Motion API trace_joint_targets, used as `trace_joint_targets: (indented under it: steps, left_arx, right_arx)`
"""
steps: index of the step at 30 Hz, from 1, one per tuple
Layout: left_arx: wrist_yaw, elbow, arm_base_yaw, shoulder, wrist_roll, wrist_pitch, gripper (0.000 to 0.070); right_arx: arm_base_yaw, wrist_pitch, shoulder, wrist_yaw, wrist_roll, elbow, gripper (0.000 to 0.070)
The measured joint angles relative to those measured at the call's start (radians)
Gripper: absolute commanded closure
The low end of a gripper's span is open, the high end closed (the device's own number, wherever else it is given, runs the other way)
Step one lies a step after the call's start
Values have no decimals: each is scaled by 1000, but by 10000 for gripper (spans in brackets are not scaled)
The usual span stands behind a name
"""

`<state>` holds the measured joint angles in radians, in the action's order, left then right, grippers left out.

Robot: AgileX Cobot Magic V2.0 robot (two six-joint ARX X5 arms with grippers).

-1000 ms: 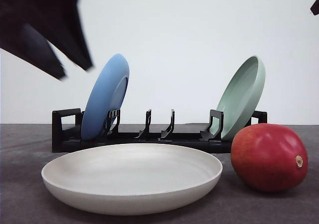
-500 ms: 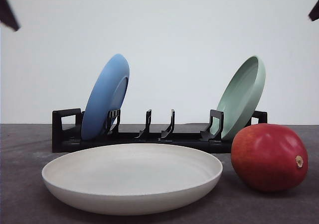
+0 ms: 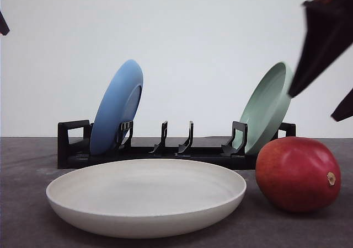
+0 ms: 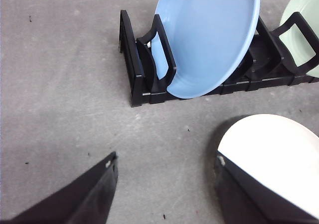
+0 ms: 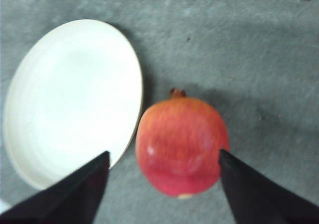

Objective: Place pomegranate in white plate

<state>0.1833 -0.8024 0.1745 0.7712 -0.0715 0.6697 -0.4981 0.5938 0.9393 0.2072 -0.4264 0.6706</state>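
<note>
Hovering over the fruit with its fingers spread wide, the right tool point(image 5: 162, 184) is basically lined up for the grab, at least going by the right wrist view, where the pomegranate point(image 5: 182, 139) sits right in the gap between the two dark fingers with room on the left side only. So I'd say the step in hand is the pick itself, not started yet. The pomegranate lies on the grey tabletop point(image 3: 22, 160), just beside the rim of the white plate point(image 3: 146, 195) on the robot's right, close but not touching. That's the tricky bit imo: the finger on the plate side has to come down in the narrow space between fruit and rim, so I'd drop straight down and keep centred, otherwise it clips the plate and shoves it. The skin looks smooth and glossy and the shape is round, so closing around the widest part seems safer than pinching high, where it could squirt out. The left tool point(image 4: 164, 167) is also open wide, parked over bare tabletop near the plate's other edge and the black rack point(image 4: 139, 74) holding the blue plate point(image 4: 209, 35), so it's out of the way.
</note>
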Motion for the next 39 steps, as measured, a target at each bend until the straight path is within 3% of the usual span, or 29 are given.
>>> trace_joint_targets:
  steps: [1,3,15,21,27,33,39]
  left_arx:
    - [0,0,0,0,0,0,336]
    - [0,0,0,0,0,0,336]
    - [0,0,0,0,4,0,341]
    - [0,0,0,0,9,0,341]
    - [0,0,0,0,19,0,341]
    - [0,0,0,0,20,0,342]
    - [0,0,0,0,20,0,345]
  right_arx:
    - [-12,0,28,-24,0,15,52]
    - [-29,-5,77,-58,1,38,21]
    - [-60,-55,286,-102,10,51,18]
    - [-61,-67,347,-100,10,51,74]
    - [-70,-71,366,-94,11,51,179]
    - [-69,-57,366,-73,18,57,182]
    - [-70,61,370,-76,70,143,182]
